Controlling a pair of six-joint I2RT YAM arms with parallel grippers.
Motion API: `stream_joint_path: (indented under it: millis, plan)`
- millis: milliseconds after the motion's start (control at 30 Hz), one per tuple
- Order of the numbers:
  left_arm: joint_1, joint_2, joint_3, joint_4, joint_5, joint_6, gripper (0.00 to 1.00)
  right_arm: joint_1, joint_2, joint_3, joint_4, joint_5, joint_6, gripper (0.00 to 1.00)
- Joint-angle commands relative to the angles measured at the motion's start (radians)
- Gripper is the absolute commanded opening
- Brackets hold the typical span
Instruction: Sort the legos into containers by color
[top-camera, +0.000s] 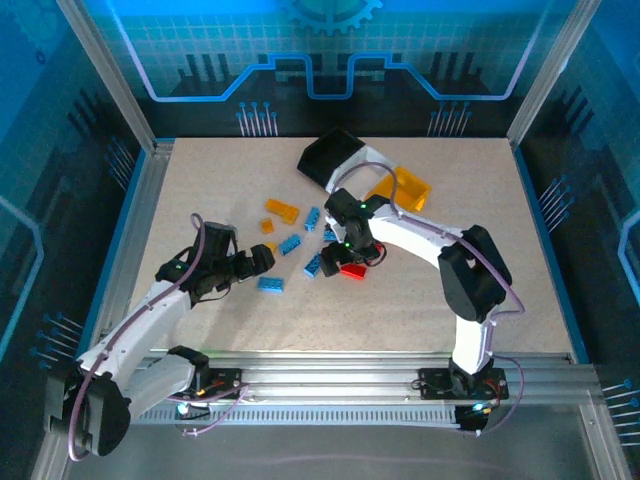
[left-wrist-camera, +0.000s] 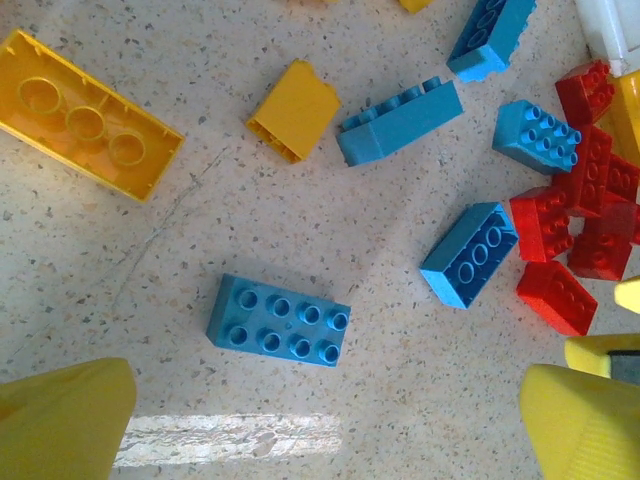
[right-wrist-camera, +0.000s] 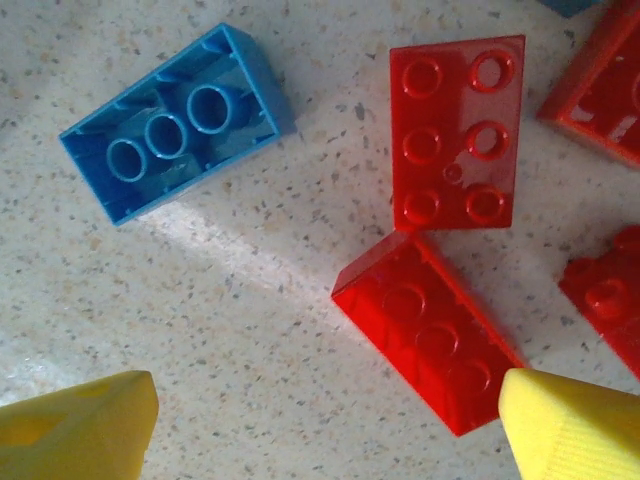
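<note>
The left hand (left-wrist-camera: 325, 425) hangs with its fingers wide apart, a light blue lego (left-wrist-camera: 280, 322) lying studs-up on the bench (left-wrist-camera: 150, 250) just ahead of them. Mid-bench, the right hand (right-wrist-camera: 320, 430) is spread too, over red legos (right-wrist-camera: 428, 330). Black bin (top-camera: 328, 155) and yellow-orange bin (top-camera: 412, 188) sit beyond.

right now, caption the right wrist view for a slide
Right gripper, jaws open, above red legos, an upside-down blue lego apart.

Speckled beige tabletop (top-camera: 220, 180) — blue patterned walls (top-camera: 450, 40) behind.
</note>
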Motion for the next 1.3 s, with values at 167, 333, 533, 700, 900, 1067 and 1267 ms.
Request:
stream_joint_path:
  millis: [167,333,533,700,900,1067,1267]
  plan:
    - [-0.006,-0.032,0.011,-0.047,-0.012,0.025,0.99,-0.006,0.077,0.052,-0.044,0.074,-0.076,0.91]
    - [-0.006,-0.045,0.003,-0.054,-0.012,0.031,0.99,-0.006,0.102,0.075,-0.049,0.089,-0.103,0.91]
    - [-0.006,-0.049,0.004,-0.056,-0.013,0.049,0.99,-0.006,0.124,0.078,-0.053,0.067,-0.119,0.91]
    - [-0.006,-0.041,0.013,-0.057,-0.011,0.063,0.99,-0.004,0.109,0.046,-0.048,0.032,-0.123,0.89]
    - [-0.006,-0.033,0.009,-0.055,-0.008,0.067,0.99,0.001,0.07,-0.014,-0.037,-0.007,-0.114,0.85]
    - [-0.005,-0.027,0.008,-0.052,-0.003,0.072,0.99,0.026,0.022,-0.049,-0.037,0.014,-0.088,0.82]
    - [-0.005,-0.01,0.014,-0.04,0.003,0.073,0.99,0.042,0.023,-0.062,-0.026,0.103,-0.057,0.76]
